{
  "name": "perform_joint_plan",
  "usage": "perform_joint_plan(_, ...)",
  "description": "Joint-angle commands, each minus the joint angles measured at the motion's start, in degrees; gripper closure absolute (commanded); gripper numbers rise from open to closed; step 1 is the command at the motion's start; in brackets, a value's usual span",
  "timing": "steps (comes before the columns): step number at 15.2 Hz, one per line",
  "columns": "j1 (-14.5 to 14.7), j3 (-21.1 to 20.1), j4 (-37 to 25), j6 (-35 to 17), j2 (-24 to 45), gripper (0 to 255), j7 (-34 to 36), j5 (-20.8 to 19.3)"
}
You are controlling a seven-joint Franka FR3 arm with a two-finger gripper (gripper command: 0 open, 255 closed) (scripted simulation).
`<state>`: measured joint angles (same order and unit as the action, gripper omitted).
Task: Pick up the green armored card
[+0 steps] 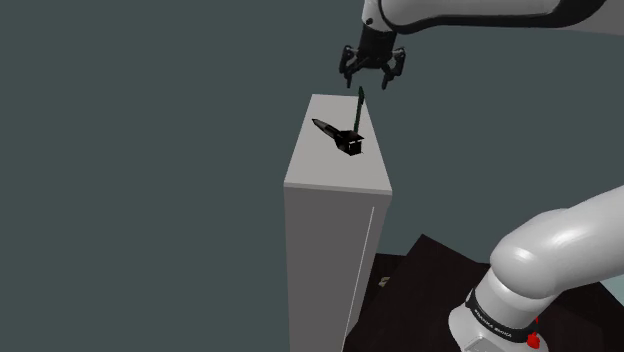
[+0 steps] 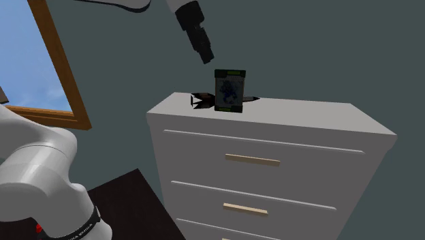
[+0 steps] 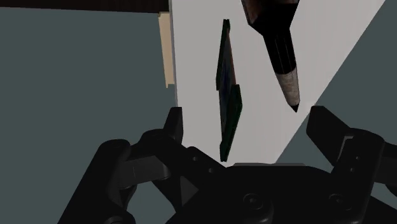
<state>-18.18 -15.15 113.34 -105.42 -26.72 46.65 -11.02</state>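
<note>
The green-framed card [image 2: 229, 90] stands upright on the white dresser top [image 2: 306, 116], its face showing a blue figure. In the shoulder view the card [image 1: 360, 104] appears edge-on as a thin dark sliver. My black gripper [image 1: 372, 72] hangs open just above it, a little toward the near end of the dresser. Seen from the wrist, the card's thin edge [image 3: 228, 95] lies ahead between the spread fingers, nearer one fingertip [image 3: 175, 122], and touches neither. The gripper [image 3: 249, 127] holds nothing. In the second exterior view the gripper [image 2: 206, 56] is above and left of the card.
A dark pencil-like object [image 3: 283, 57] lies on the dresser top [image 1: 335, 175] right beside the card, with a small dark block [image 1: 350, 146] at its end. The dresser front has drawers with light handles [image 2: 253, 161]. A wood-framed window [image 2: 41, 61] is on the left.
</note>
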Motion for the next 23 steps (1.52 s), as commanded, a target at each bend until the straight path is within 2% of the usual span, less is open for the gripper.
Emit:
perform_joint_plan(1,-1.65,-1.21,-2.58,-0.07,1.4,0,3.62,-2.28)
perform_joint_plan(8,-1.33,-1.12,4.59,-5.53,-0.17,0,5.04,-2.37)
perform_joint_plan(10,-1.33,-1.12,4.59,-5.53,-0.17,0,5.04,-2.37)
perform_joint_plan(11,-1.33,-1.09,4.63,-5.55,-0.19,255,5.01,-2.36)
perform_joint_plan(20,-1.33,-1.12,4.59,-5.53,-0.17,255,5.04,-2.37)
perform_joint_plan(23,-1.44,-1.12,1.84,-3.38,0.37,255,4.46,-2.3)
